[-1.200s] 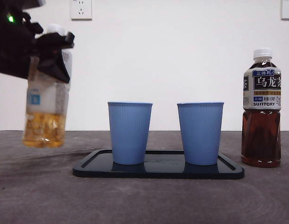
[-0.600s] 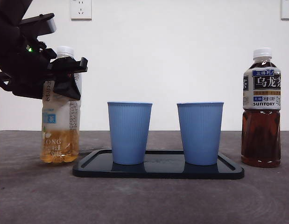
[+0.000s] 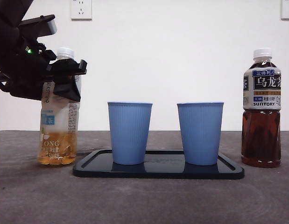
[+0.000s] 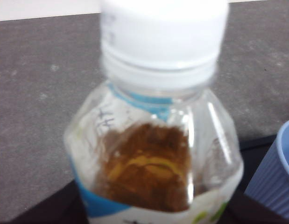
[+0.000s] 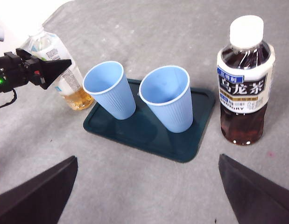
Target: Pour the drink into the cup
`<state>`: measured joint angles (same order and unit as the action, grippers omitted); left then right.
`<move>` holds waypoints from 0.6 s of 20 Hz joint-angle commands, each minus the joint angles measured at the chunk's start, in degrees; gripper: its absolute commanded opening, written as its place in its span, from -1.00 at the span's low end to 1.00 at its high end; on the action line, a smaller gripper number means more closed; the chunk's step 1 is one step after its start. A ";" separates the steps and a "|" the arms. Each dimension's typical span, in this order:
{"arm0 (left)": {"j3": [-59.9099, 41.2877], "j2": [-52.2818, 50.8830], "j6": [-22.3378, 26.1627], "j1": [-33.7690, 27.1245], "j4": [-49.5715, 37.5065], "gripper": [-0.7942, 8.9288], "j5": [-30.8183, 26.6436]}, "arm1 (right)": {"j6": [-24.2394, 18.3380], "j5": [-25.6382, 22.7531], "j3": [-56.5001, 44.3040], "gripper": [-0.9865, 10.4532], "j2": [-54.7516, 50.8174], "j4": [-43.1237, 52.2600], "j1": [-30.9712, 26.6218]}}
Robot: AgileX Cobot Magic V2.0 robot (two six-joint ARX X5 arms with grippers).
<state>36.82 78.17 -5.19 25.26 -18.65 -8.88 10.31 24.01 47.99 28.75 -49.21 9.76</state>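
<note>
The left claw [image 3: 65,79] grips the capped pale bottle [image 3: 58,116], a little amber drink in its base, beside the dark tray [image 3: 158,171] on the bench [image 3: 144,200]. Two empty blue cups [image 5: 109,88] stand on the tray; a capped dark tea bottle [image 3: 261,107] stands nearly full; the right claw [image 5: 144,196] gapes

Grey matte table [image 3: 144,200]: dark rectangular plastic tray [image 3: 158,171] mid, capped brown-tea plastic bottle [image 3: 261,108] beside tray, pale-tea clear bottle [image 3: 58,135] opposite side.
</note>
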 commanded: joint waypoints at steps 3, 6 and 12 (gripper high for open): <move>0.83 -0.37 0.52 0.28 0.26 0.02 -0.07 | -0.07 0.00 0.72 0.02 0.33 -2.21 0.24; 0.85 -3.06 -0.17 0.61 4.42 0.02 -0.07 | -0.09 0.00 0.72 0.02 0.33 -2.27 0.24; 1.03 -15.56 -1.46 3.17 16.59 0.01 -0.07 | -0.26 0.00 0.72 0.02 0.33 -2.14 0.24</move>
<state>36.86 62.46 -5.78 28.05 -1.54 -8.97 10.31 24.01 47.99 28.75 -51.92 9.76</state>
